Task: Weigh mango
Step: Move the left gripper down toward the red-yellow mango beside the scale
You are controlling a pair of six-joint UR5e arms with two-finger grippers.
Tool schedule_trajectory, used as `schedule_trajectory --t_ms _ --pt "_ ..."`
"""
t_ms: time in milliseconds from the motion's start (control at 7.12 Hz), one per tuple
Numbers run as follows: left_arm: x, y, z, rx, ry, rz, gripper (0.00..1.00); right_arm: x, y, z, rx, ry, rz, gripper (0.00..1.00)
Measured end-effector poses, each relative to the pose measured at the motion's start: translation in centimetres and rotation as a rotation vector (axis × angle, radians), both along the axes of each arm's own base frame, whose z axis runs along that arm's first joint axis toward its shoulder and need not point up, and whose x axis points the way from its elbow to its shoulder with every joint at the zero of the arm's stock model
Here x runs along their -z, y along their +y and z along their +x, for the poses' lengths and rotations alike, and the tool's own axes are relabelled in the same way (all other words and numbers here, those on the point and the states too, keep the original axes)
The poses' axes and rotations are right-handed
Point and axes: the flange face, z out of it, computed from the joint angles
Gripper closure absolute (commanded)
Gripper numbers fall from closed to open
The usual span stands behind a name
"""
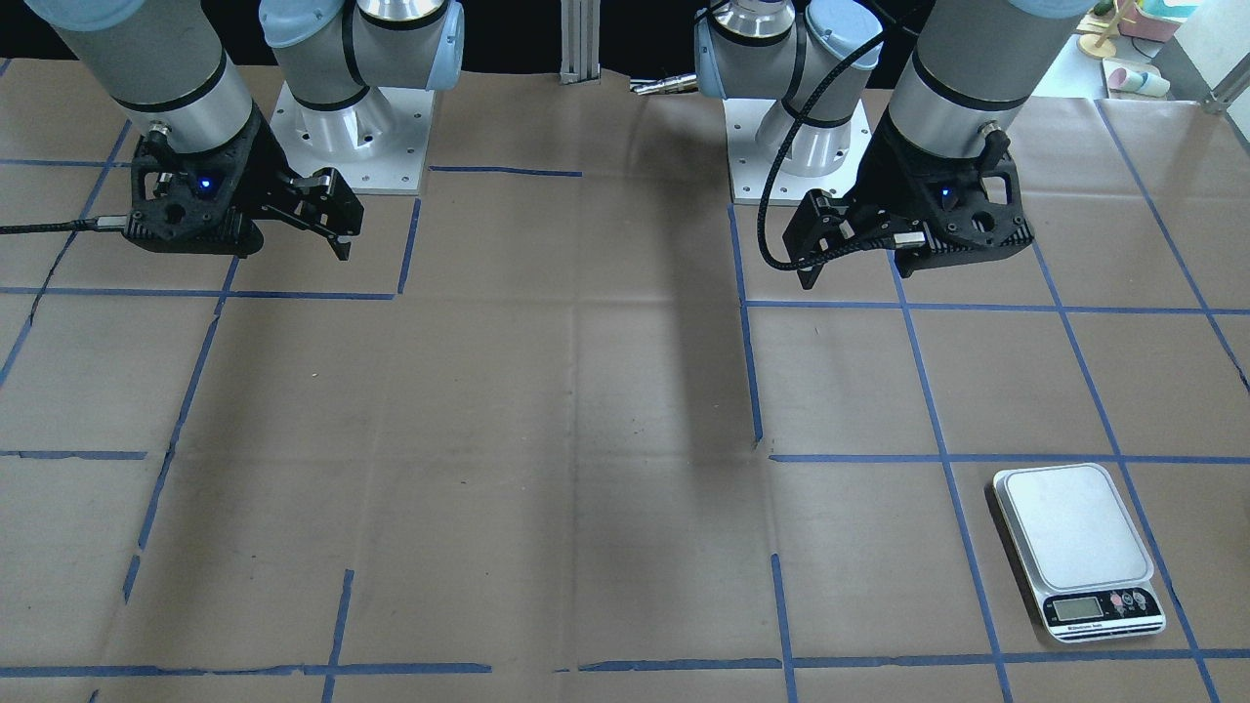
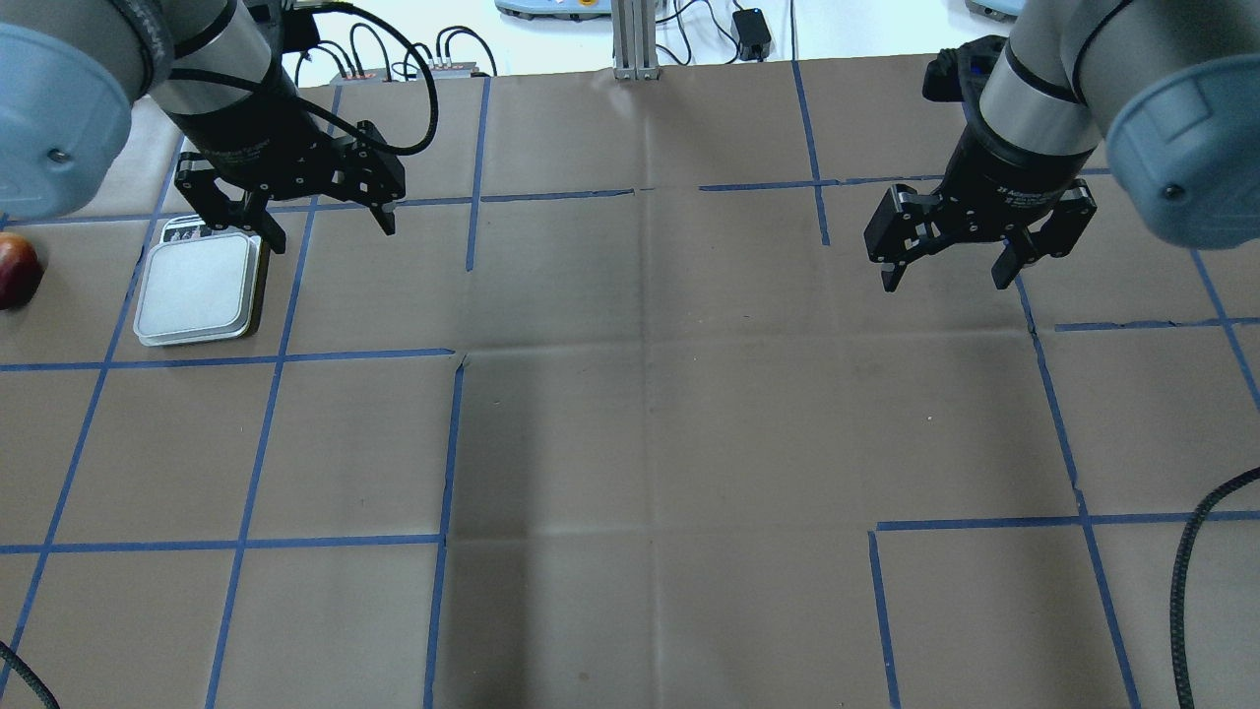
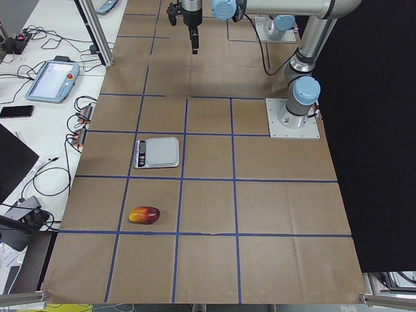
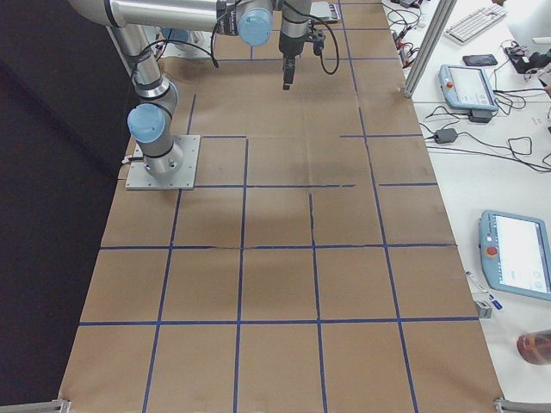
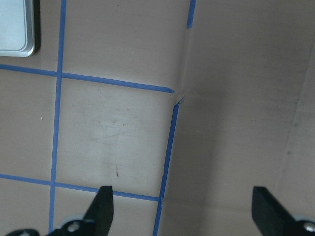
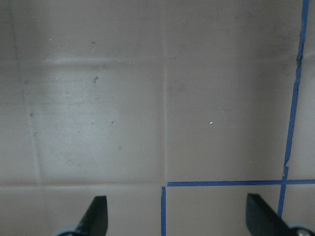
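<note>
Mango is shown near the scale, seemingly apart; left gripper and right gripper fingers are spread.

No legible txt in any view. Scale: LCD shows no readable digits. The print line under it and the btns beside it are too small to read. White lettering on the right arm's black collar is too blurry. Teach pendant beside the desk: screen unreadable at this res.
</note>
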Motion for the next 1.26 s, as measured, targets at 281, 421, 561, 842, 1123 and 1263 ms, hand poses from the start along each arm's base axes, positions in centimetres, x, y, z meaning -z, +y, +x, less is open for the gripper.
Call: schedule_trajectory --t_ms 281,421,561,842,1123,1263 --pt "0.1 -0.2 0.0 0.000 0.000 -0.003 0.00 0.0 0.0 0.0 0.000 0.000 0.000 0.00" --pt "0.1 -0.3 0.0 -0.001 0.000 -0.004 0.00 0.0 0.0 0.0 0.000 0.000 0.000 0.00" --pt "0.1 -0.4 0.2 -0.003 0.000 -0.007 0.00 0.0 0.0 0.0 0.000 0.000 0.000 0.00" --pt "0.1 -1.1 2.7 -0.048 0.004 -0.010 0.00 0.0 0.0 0.0 0.000 0.000 0.000 0.00" --pt "0.1 -2.3 9.2 -0.090 0.011 -0.013 0.00 0.0 0.0 0.0 0.000 0.000 0.000 0.00" --pt "0.1 -3.0 13.3 -0.085 0.010 -0.016 0.00 0.0 0.0 0.0 0.000 0.000 0.000 0.00"
